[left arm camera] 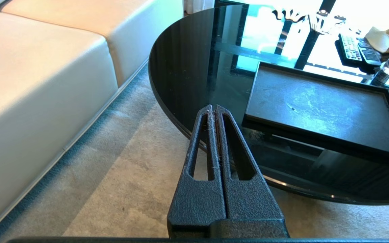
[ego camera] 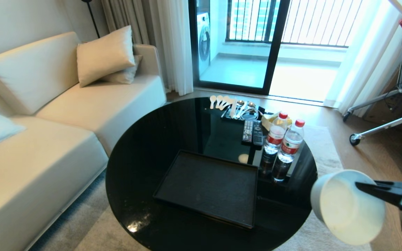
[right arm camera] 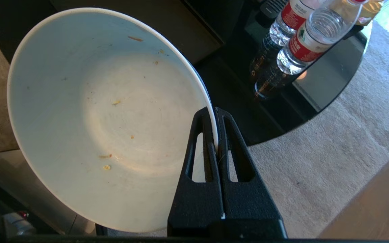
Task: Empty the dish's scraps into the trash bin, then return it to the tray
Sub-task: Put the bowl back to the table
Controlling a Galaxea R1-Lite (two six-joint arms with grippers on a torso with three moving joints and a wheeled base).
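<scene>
Off the bench's near right edge, the right hand [ego camera: 361, 186] is clamping the rim of the dish [ego camera: 347, 205], one finger inside the wall and one outside, and is holding it tipped on its side above the carpet [ego camera: 319, 157]. Only specks of the scraps [right arm camera: 115, 102] are clinging to the inside, so the emptying looks done and the return leg seems to be the step in hand. Ahead and to the left of the hand the tray [ego camera: 208, 188] is lying bare on the bench [ego camera: 145, 153], well apart from the dish. Two water bottles [ego camera: 284, 143] are standing between hand and tray, just beside the tray's far right corner. The next move probably calls for levelling the dish, carrying it in clear of the bottles and setting it flat inside the rim before letting go.

From the right wrist the crumbs and the pinch on the rim are showing plainly, while the head view is showing the dish's inside too blurred to make out the crumbs. From the left wrist the left hand [left arm camera: 214, 109] is showing clenched on nothing, low beside the bench's near edge; it is in neither of the other views. No view is showing the trash bin.
</scene>
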